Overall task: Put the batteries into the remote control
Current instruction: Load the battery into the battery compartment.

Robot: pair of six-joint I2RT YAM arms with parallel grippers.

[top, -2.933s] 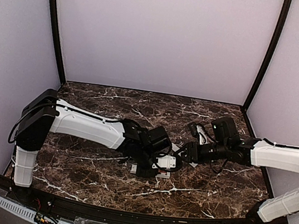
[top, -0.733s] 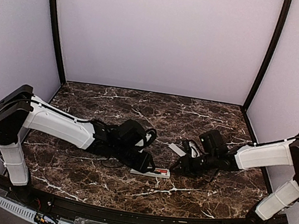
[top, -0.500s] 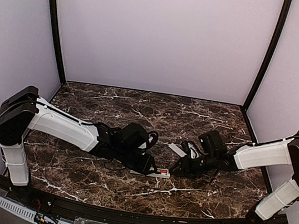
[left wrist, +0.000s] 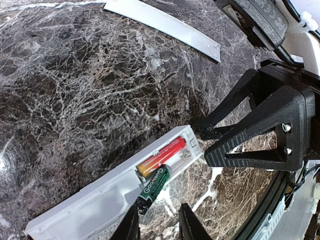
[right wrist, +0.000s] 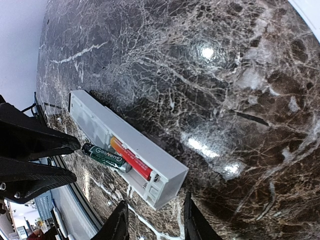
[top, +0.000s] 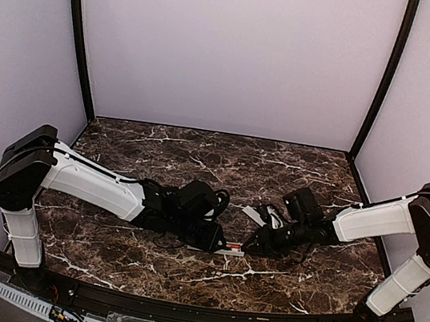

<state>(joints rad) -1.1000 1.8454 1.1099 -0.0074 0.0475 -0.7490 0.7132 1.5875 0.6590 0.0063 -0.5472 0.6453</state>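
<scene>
Logged green battery (left wrist: 155, 184) on the near side of the remote control (left wrist: 90, 207). Skewed: one end tucked into the open compartment (left wrist: 191, 145), dark end poking out past the near wall toward the counter (left wrist: 75, 90). Not seated.

Found left fingers (left wrist: 187, 227) spread apart and gripping nothing, tips just beside that loose dark end. Cannot tell whether touching.
- Judged main risk here: could flick or roll the green battery off the near wall if nudged sideways with open tips rather than pressed down.
- Could wedge it crooked against the end contact if forced in at this angle.
- Cannot read polarity marks, so cannot rule out a reversed fit.

Noted remote control lying flat, back up, between both arms, with red battery (left wrist: 161, 156) flat in the slot on the far side of the green one.
- Could lever the red battery up if the green one gets driven under or against it.

Noted right fingers (right wrist: 119, 227) parted as well, empty, straddling the compartment end of the remote control. Contact not resolvable.
- Could skate the whole remote control along the glossy counter under any push, given such loose bracing.

Spotted flat white strip (left wrist: 165, 25) well beyond the remote control, far side, apart from everything. Judged unlikely to interfere.
</scene>
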